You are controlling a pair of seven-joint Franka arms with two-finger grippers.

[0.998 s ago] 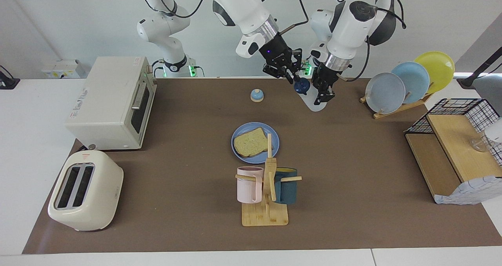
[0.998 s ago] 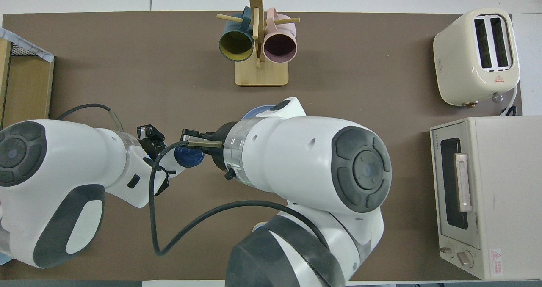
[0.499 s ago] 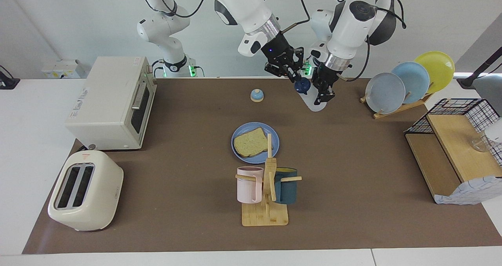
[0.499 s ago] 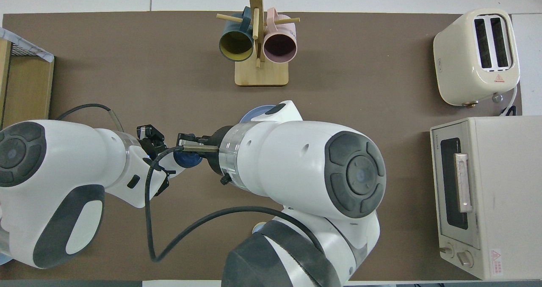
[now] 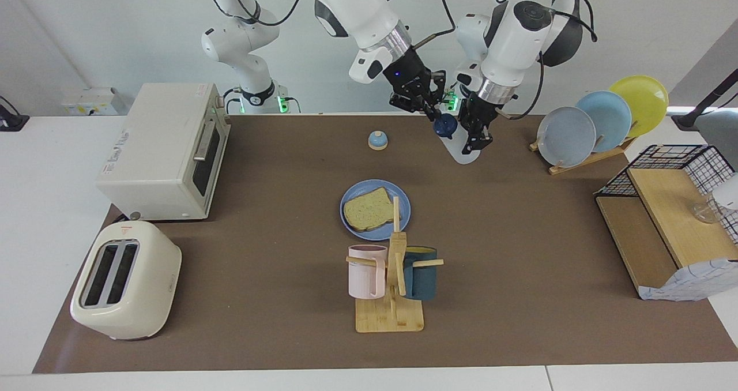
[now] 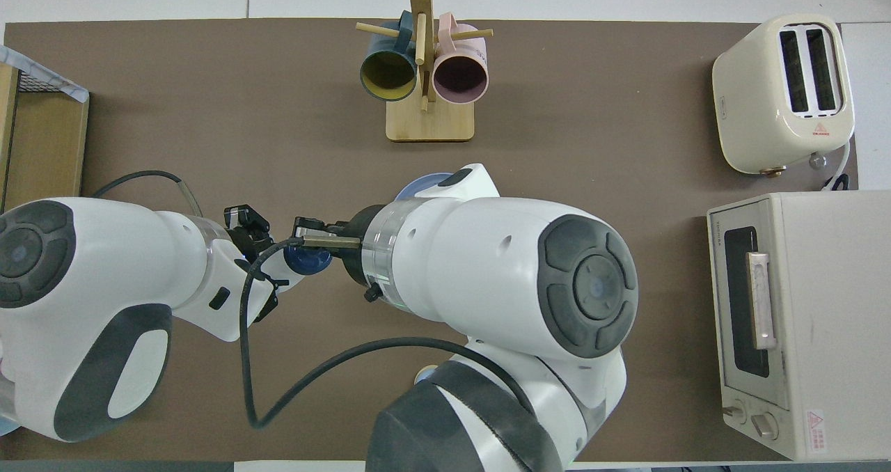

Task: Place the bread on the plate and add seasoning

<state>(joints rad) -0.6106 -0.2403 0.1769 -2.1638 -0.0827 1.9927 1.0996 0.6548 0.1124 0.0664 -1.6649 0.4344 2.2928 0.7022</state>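
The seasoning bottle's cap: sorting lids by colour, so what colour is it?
Dark navy blue; the cap shows best in the facing view.

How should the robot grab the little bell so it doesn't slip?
Probably from straight above, pinching the bell low on its tan base. The blue dome on top is round and could slip out, while the base has straighter sides. It stands upright with open table around it, so fingers fit.

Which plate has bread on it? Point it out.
The blue plate lying flat on the table beside the mug stand; it carries the bread. The other three stand empty in the rack.
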